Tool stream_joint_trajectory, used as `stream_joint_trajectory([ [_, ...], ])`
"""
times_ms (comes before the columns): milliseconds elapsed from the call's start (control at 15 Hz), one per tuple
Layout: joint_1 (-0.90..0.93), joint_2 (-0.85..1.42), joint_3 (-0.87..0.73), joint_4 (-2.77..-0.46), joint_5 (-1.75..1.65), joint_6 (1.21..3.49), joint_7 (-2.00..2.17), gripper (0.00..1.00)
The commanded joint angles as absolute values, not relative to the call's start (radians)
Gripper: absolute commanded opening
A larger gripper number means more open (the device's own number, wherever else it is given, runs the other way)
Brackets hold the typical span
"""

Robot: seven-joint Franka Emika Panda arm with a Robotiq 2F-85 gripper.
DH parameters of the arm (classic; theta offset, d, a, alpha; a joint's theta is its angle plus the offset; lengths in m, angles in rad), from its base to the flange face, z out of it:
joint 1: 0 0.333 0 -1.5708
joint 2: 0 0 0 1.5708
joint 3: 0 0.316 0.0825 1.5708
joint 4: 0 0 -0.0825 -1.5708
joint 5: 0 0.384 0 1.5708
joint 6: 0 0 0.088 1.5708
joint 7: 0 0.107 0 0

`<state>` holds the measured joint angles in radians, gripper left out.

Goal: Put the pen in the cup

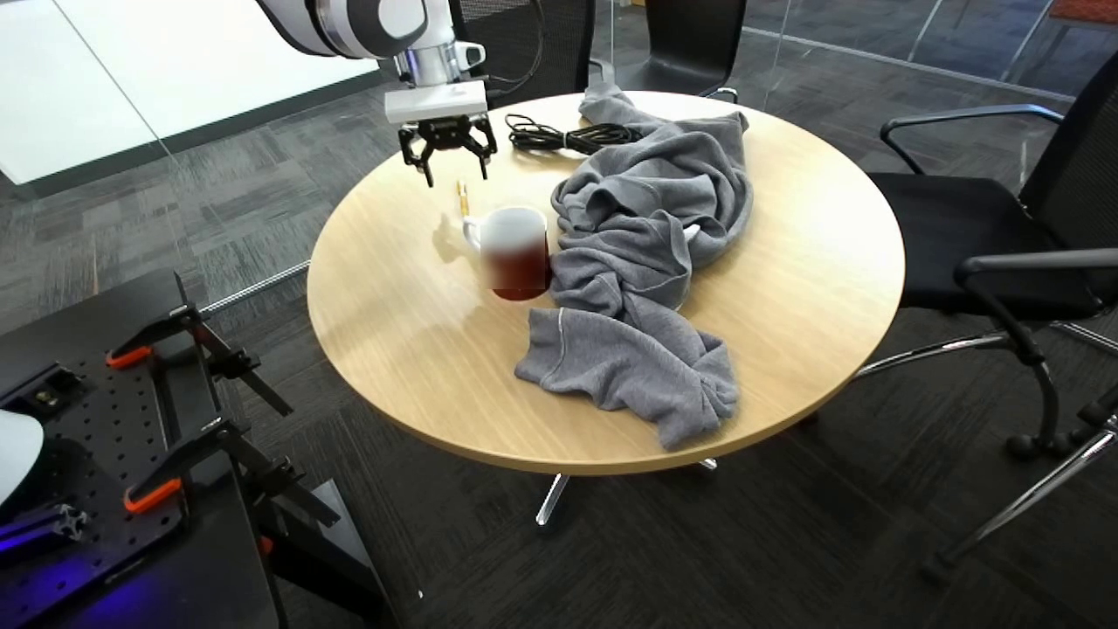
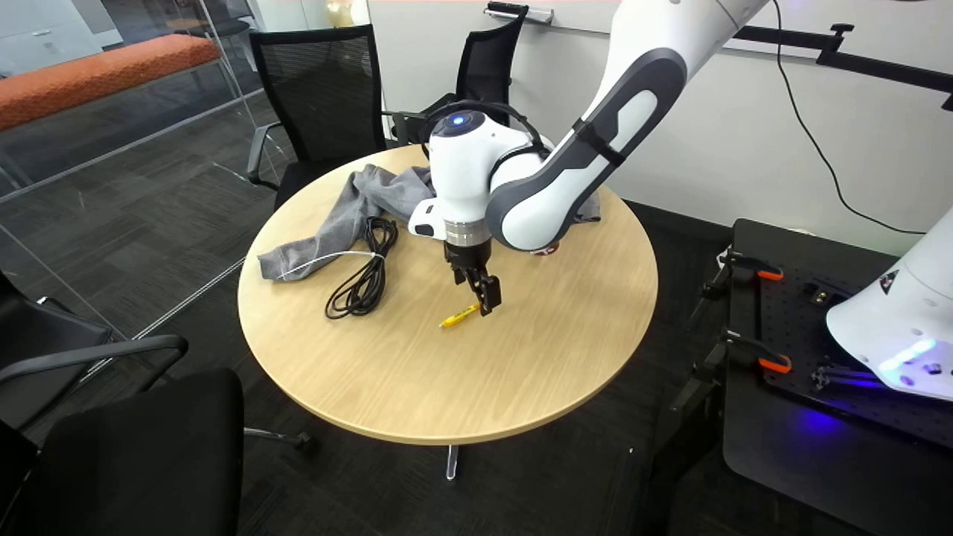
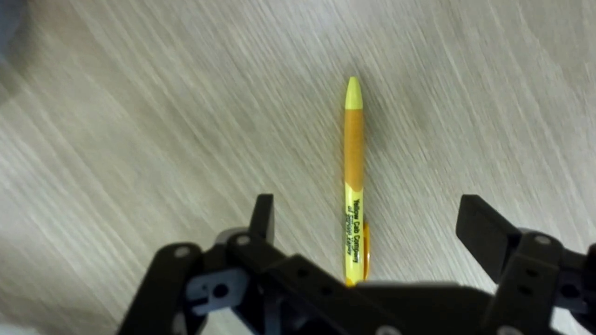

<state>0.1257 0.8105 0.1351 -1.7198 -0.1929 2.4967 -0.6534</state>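
Office meeting room, by the look of it. Relative to the round wood-look table (image 1: 393,349): mesh-back chairs (image 2: 320,93) around it, carpet (image 1: 454,542) under it, glass partition (image 2: 149,112) past it. Lab touch: black bench (image 2: 759,461) beside it, orange-tipped clamps (image 1: 153,496) and white robot base (image 2: 908,327) on top.

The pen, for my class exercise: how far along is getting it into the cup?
Done: the lining up, it seems; in the wrist view the gripper is open, its jaws to either side of the pen. In hand: the pickup, probably, though nothing is gripped; the pen lies on the table. Left: closing, lifting, carrying and lowering it into the cup, which stands upright in an exterior view.
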Motion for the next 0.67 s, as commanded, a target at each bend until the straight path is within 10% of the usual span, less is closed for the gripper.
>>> stream_joint_trajectory([
  [0,0.118,0.855,0.148,-1.651,-0.216,2.453,-0.647,1.0],
  [467,0.116,0.891,0.154,-1.613,-0.214,2.454,-0.651,0.87],
  [600,0.116,0.897,0.155,-1.604,-0.214,2.452,-0.652,0.66],
])
